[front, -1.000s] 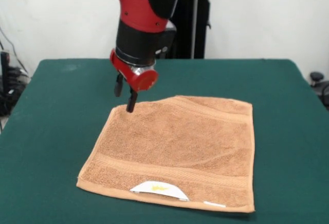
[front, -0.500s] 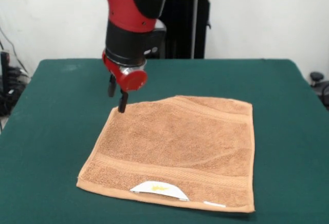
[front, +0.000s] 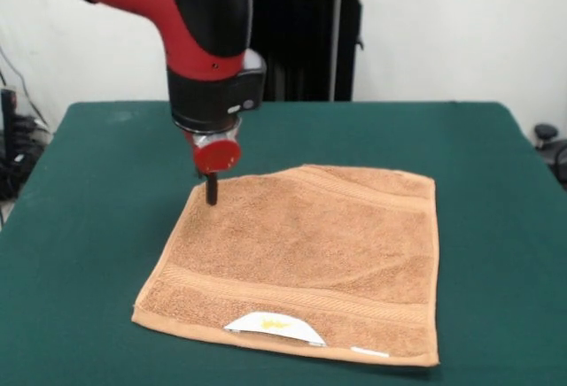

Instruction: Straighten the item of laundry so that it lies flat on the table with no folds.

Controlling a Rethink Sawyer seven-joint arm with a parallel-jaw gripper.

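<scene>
We see the black claw (front: 211, 193) at the orange terry towel's (front: 306, 262) far-left corner on the dark green felt counter (front: 478, 156), opening unclear.

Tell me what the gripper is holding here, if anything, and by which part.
Cannot be told: the gripper is at the towel's far left corner, but no grasp shows.
</scene>
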